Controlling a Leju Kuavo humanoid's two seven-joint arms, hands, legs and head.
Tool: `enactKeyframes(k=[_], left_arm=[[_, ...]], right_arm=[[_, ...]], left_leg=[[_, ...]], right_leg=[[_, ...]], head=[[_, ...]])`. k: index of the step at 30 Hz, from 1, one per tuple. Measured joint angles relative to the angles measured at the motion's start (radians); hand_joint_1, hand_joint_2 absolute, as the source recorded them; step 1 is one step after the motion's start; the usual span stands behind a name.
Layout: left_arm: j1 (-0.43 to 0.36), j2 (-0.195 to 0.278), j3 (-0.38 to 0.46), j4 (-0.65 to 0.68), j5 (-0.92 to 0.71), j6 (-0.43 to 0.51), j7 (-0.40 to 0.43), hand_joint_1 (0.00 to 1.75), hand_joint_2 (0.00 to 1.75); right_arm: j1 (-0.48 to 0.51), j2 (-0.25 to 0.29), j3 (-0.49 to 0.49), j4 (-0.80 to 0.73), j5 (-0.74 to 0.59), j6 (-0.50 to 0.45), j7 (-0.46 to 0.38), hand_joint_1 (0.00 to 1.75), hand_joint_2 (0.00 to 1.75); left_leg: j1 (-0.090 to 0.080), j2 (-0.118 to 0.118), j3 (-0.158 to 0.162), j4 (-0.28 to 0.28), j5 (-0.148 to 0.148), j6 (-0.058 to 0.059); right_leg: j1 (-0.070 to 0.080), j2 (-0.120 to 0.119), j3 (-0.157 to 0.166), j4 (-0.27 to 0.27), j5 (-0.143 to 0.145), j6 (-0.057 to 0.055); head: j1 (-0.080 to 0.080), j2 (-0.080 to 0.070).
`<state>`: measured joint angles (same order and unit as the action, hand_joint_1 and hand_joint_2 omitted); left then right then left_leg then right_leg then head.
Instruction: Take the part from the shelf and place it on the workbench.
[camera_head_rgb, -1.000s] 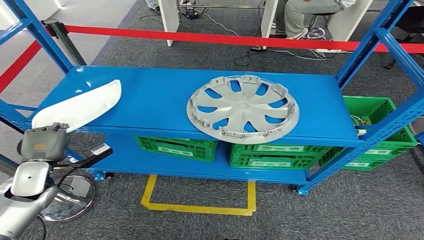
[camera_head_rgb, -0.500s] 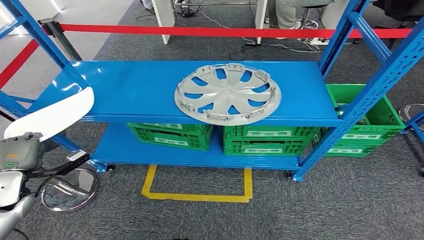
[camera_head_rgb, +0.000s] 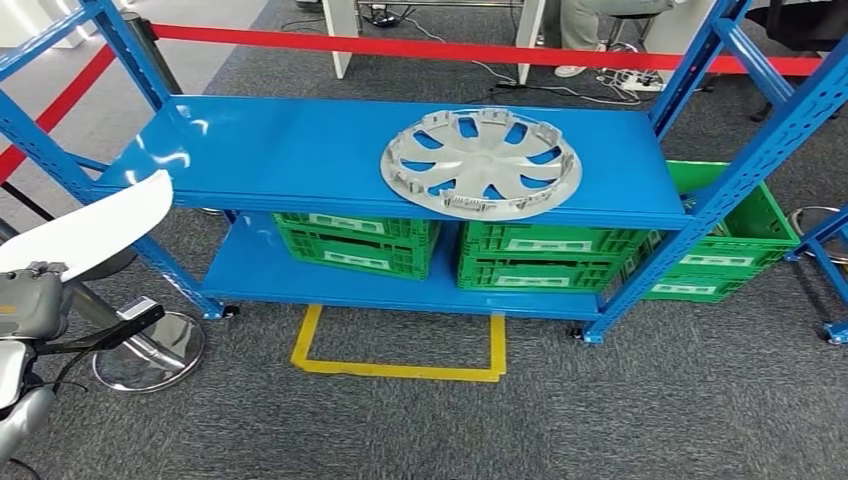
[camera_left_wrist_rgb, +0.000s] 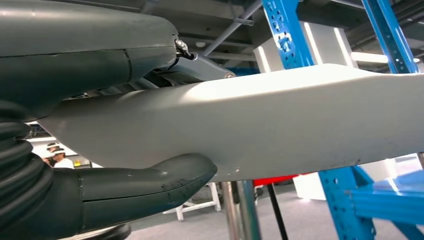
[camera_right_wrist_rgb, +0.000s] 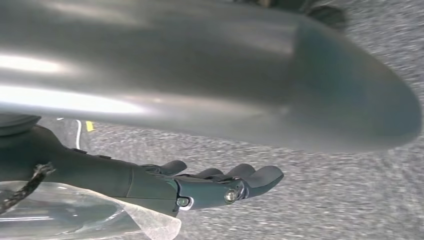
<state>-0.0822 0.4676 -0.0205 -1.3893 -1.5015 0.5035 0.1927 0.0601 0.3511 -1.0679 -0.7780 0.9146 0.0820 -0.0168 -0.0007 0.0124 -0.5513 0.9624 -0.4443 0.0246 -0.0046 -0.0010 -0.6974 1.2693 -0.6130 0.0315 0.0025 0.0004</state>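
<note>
The left hand (camera_left_wrist_rgb: 100, 150) grips the white part (camera_left_wrist_rgb: 260, 125) at one end, thumb under and fingers over, and the rest of the part juts out beyond the fingers, clear of the shelf (camera_head_rgb: 300, 160). The part looks like a light, stiff, smooth moulding, so an end grip may let it tip or slip; a hold nearer mid-length seems safer. The right hand (camera_right_wrist_rgb: 210, 187) hangs with fingers loosely extended, holding nothing; no writing is legible.

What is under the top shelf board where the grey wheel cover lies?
Under the top shelf board carrying the wheel cover, two stacks of green crates stand side by side on the lower board. The top board covers them, so their contents cannot be seen.
</note>
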Motion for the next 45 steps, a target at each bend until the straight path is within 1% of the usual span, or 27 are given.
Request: enactKeyframes(k=[2,4,5,7,9,10,12,14,15,16,17,19,22,23,25,27,30,31,32,33,34,36,38,39,41,43,45], left_arm=[[0.001,0.000,0.001,0.000,0.000,-0.002,0.000,1.75,1.75],[0.002,-0.001,0.005,0.000,0.000,-0.003,0.000,1.75,1.75],[0.002,-0.001,0.008,-0.002,0.000,-0.004,0.000,1.75,1.75],[0.002,-0.001,0.012,-0.004,0.000,-0.005,-0.001,1.75,1.75],[0.003,-0.001,0.013,-0.007,0.000,-0.007,-0.002,1.75,1.75],[0.005,-0.001,0.013,-0.008,0.000,-0.008,-0.002,1.75,1.75],[0.008,-0.001,0.013,-0.008,0.000,-0.010,-0.003,1.75,1.75],[0.010,-0.001,0.013,-0.009,0.000,-0.012,-0.003,1.75,1.75],[0.011,-0.002,0.013,-0.009,0.000,-0.013,-0.003,1.75,1.75],[0.012,-0.002,0.013,-0.009,-0.001,-0.013,-0.003,1.75,1.75],[0.012,-0.003,0.013,-0.010,-0.001,-0.013,-0.003,1.75,1.75],[0.012,-0.003,0.013,-0.013,-0.001,-0.013,-0.004,1.75,1.75],[0.012,-0.004,0.013,-0.020,-0.001,-0.013,-0.004,1.75,1.75],[0.012,-0.004,0.013,-0.023,-0.001,-0.014,-0.004,1.75,1.75],[0.013,-0.004,0.013,-0.026,-0.001,-0.018,-0.004,1.75,1.75],[0.013,-0.006,0.013,-0.029,-0.001,-0.023,-0.004,1.75,1.75],[0.013,-0.010,0.012,-0.034,-0.002,-0.029,-0.003,1.75,1.75],[0.014,-0.011,0.012,-0.035,-0.002,-0.030,-0.003,1.75,1.75],[0.014,-0.013,0.012,-0.036,-0.002,-0.031,-0.003,1.75,1.75],[0.015,-0.014,0.012,-0.036,-0.002,-0.032,-0.003,1.75,1.75],[0.015,-0.014,0.012,-0.037,-0.002,-0.032,-0.003,1.75,1.75],[0.015,-0.014,0.012,-0.039,-0.002,-0.034,-0.002,1.75,1.75],[0.015,-0.014,0.012,-0.043,-0.002,-0.037,-0.001,1.75,1.75],[0.015,-0.014,0.012,-0.046,-0.002,-0.039,0.000,1.75,1.75],[0.016,-0.015,0.012,-0.048,-0.002,-0.046,0.001,1.75,1.75],[0.020,-0.015,0.012,-0.049,-0.001,-0.052,0.002,1.75,1.75],[0.022,-0.015,0.012,-0.050,-0.001,-0.055,0.003,1.75,1.75]], right_arm=[[0.000,-0.001,0.004,0.001,0.000,0.000,0.000,0.00,0.00],[-0.001,-0.001,0.008,0.002,-0.002,0.000,0.000,0.00,0.00],[-0.002,-0.002,0.011,0.002,-0.004,-0.001,0.000,0.00,0.00],[-0.002,-0.002,0.015,0.002,-0.008,-0.002,-0.001,0.00,0.00],[0.000,-0.002,0.016,0.003,-0.011,-0.004,-0.001,0.00,0.00],[0.001,-0.002,0.016,0.003,-0.013,-0.004,-0.001,0.00,0.00],[0.002,-0.001,0.016,0.004,-0.016,-0.005,0.000,0.00,0.00],[0.003,-0.001,0.017,0.004,-0.018,-0.005,0.000,0.00,0.00],[0.004,-0.001,0.017,0.004,-0.019,-0.005,0.000,0.00,0.00],[0.005,-0.001,0.017,0.004,-0.020,-0.005,0.000,0.00,0.00],[0.005,-0.001,0.017,0.004,-0.020,-0.005,0.000,0.00,0.00],[0.007,-0.001,0.017,0.004,-0.021,-0.005,0.000,0.00,0.00],[0.007,-0.001,0.019,0.004,-0.024,-0.005,0.001,0.00,0.00],[0.007,-0.001,0.019,0.004,-0.026,-0.005,0.001,0.00,0.00],[0.010,-0.001,0.022,0.004,-0.033,-0.005,0.005,0.00,0.00],[0.014,-0.002,0.025,0.003,-0.042,-0.006,0.011,0.00,0.00],[0.018,-0.003,0.034,0.003,-0.052,-0.006,0.017,0.00,0.00],[0.018,-0.003,0.036,0.002,-0.053,-0.006,0.018,0.00,0.00],[0.018,-0.003,0.038,0.002,-0.056,-0.006,0.019,0.00,0.00],[0.019,-0.004,0.041,0.002,-0.058,-0.006,0.021,0.00,0.00],[0.019,-0.004,0.044,0.002,-0.063,-0.006,0.022,0.00,0.00],[0.020,-0.004,0.052,-0.001,-0.073,-0.005,0.025,0.00,0.00],[0.021,-0.005,0.062,-0.006,-0.084,-0.004,0.027,0.00,0.00],[0.022,-0.005,0.066,-0.008,-0.091,-0.004,0.031,0.00,0.00],[0.028,-0.004,0.075,-0.011,-0.104,-0.005,0.038,0.00,0.00],[0.037,-0.004,0.086,-0.015,-0.114,-0.006,0.045,0.00,0.00],[0.043,-0.004,0.097,-0.020,-0.120,-0.008,0.049,0.00,0.00]], left_leg=[[-0.004,0.000,-0.035,0.003,0.025,-0.002],[-0.007,0.000,-0.062,0.009,0.046,-0.006],[-0.009,0.000,-0.072,0.012,0.055,-0.010],[-0.009,0.001,-0.082,0.016,0.074,-0.020],[-0.005,0.001,-0.087,0.015,0.089,-0.032],[-0.003,-0.001,-0.093,0.021,0.075,-0.039],[0.001,-0.006,-0.113,0.082,-0.009,-0.050],[0.007,-0.007,-0.136,0.210,-0.113,-0.060],[0.009,-0.007,-0.140,0.270,-0.134,-0.064],[0.012,-0.007,-0.133,0.303,-0.129,-0.067],[0.014,-0.007,-0.108,0.300,-0.106,-0.069],[0.017,-0.007,-0.032,0.218,-0.058,-0.070],[0.016,-0.010,0.083,0.048,-0.075,-0.062],[0.014,-0.011,0.100,0.016,-0.086,-0.056],[0.011,-0.009,0.095,0.004,-0.083,-0.039],[0.011,-0.004,0.075,0.003,-0.061,-0.020],[0.010,-0.001,0.028,0.003,-0.022,-0.004],[0.009,-0.001,0.011,0.004,-0.008,-0.004],[0.008,-0.001,-0.008,0.005,0.006,-0.005],[0.007,-0.001,-0.027,0.006,0.020,-0.006],[0.006,-0.001,-0.044,0.007,0.033,-0.009],[0.003,-0.001,-0.071,0.012,0.055,-0.015],[0.001,0.000,-0.085,0.016,0.077,-0.023],[0.001,0.001,-0.089,0.016,0.087,-0.029],[0.004,-0.001,-0.096,0.014,0.097,-0.040],[0.006,-0.004,-0.113,0.057,0.030,-0.052],[0.010,-0.006,-0.133,0.172,-0.087,-0.062]], right_leg=[[0.001,0.000,0.040,0.004,0.042,-0.004],[0.004,0.000,0.143,-0.118,0.081,-0.015],[0.006,0.000,0.202,-0.200,0.075,-0.020],[0.010,0.000,0.264,-0.301,0.049,-0.028],[0.012,-0.001,0.256,-0.317,0.057,-0.040],[0.011,-0.003,0.247,-0.318,0.068,-0.048],[0.007,-0.007,0.221,-0.320,0.095,-0.061],[0.007,-0.008,0.194,-0.318,0.122,-0.064],[0.007,-0.008,0.178,-0.315,0.135,-0.063],[0.007,-0.008,0.161,-0.311,0.148,-0.060],[0.006,-0.008,0.141,-0.305,0.159,-0.057],[0.004,-0.008,0.110,-0.292,0.173,-0.051],[0.006,-0.007,0.084,-0.275,0.189,-0.040],[0.007,-0.006,0.079,-0.272,0.196,-0.034],[0.006,-0.006,0.071,-0.270,0.211,-0.023],[0.002,-0.004,0.054,-0.246,0.175,-0.013],[0.001,-0.001,0.008,-0.087,0.023,-0.005],[0.001,-0.001,0.000,-0.027,-0.001,-0.004],[0.001,-0.001,0.003,0.012,0.001,-0.004],[0.001,-0.001,0.021,0.020,0.025,-0.005],[0.002,-0.001,0.057,-0.008,0.056,-0.009],[0.004,-0.001,0.172,-0.147,0.082,-0.019],[0.007,0.000,0.263,-0.281,0.057,-0.024],[0.010,0.000,0.279,-0.313,0.048,-0.026],[0.009,-0.002,0.259,-0.318,0.061,-0.036],[0.005,-0.007,0.233,-0.318,0.087,-0.051],[0.006,-0.009,0.206,-0.317,0.113,-0.060]], head=[[0.000,0.000],[0.000,0.000],[-0.001,0.000],[-0.002,0.000],[0.000,0.000],[0.001,0.000],[-0.003,0.000],[-0.007,0.000],[-0.007,0.000],[-0.007,0.000],[-0.007,0.000],[-0.008,0.000],[-0.008,0.000],[-0.008,0.000],[-0.008,0.000],[-0.006,0.000],[-0.001,0.000],[-0.001,0.000],[-0.001,0.000],[-0.001,0.000],[-0.001,0.000],[-0.001,0.000],[-0.004,0.000],[-0.004,0.000],[-0.004,0.000],[-0.008,0.000],[-0.015,0.000]])
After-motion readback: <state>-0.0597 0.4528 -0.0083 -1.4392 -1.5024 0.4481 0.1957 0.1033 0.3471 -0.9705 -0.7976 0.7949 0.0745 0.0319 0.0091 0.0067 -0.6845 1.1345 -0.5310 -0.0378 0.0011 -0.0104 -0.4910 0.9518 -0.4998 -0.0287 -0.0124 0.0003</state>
